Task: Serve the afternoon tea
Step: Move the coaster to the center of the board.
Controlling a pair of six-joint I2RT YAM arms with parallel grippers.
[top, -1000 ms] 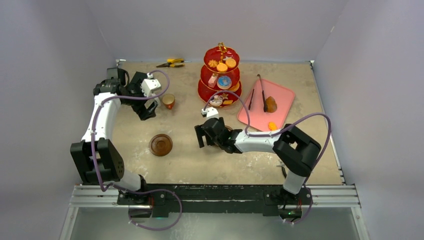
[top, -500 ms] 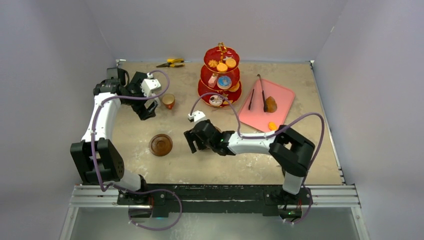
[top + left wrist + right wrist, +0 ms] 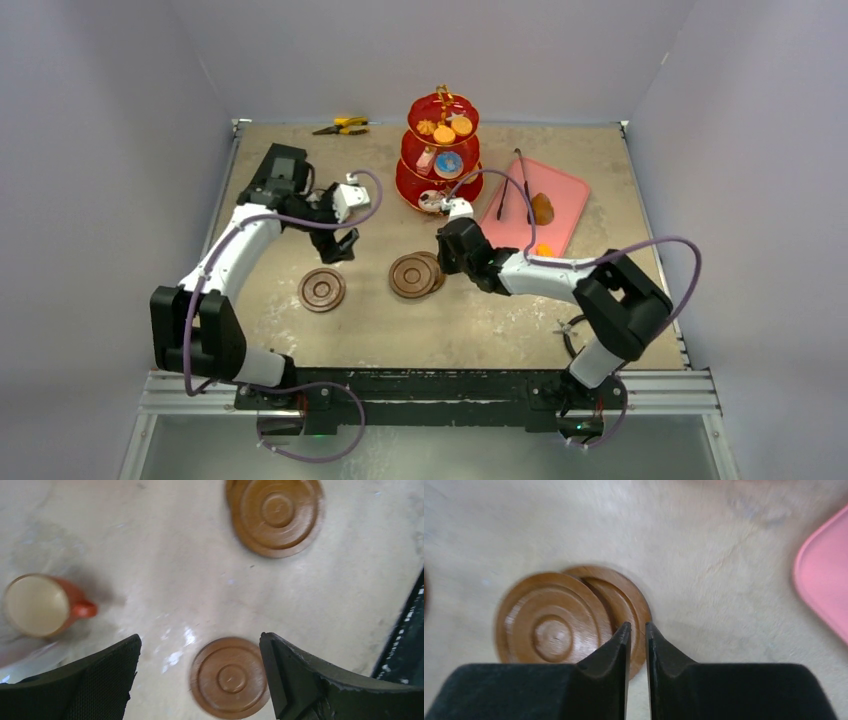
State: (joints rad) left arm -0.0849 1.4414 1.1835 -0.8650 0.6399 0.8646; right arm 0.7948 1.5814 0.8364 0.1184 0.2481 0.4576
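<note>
The red three-tier stand [image 3: 441, 150] with pastries stands at the back centre. Two brown saucers [image 3: 416, 275] lie overlapping mid-table, and a single saucer [image 3: 322, 289] lies to their left. My right gripper [image 3: 443, 262] hovers at the right rim of the overlapping pair [image 3: 551, 625]. Its jaws [image 3: 637, 627] are nearly together with a thin slit and nothing in it. My left gripper [image 3: 340, 248] is open above bare table [image 3: 200, 645], with the single saucer [image 3: 230, 678] just past its fingertips. The small copper cup [image 3: 39, 605] stands upright off to the left in the left wrist view; from above, the left arm hides it.
A pink tray [image 3: 556, 190] right of the stand carries black tongs [image 3: 524, 185] and two small pastries. Yellow-handled pliers [image 3: 342, 125] lie at the back edge. The enclosure walls close in on left, back and right.
The right gripper drew back to the right off the saucers and closed, leaving the overlapping pair in view. The left gripper swung from beside the cup toward the table's middle.
</note>
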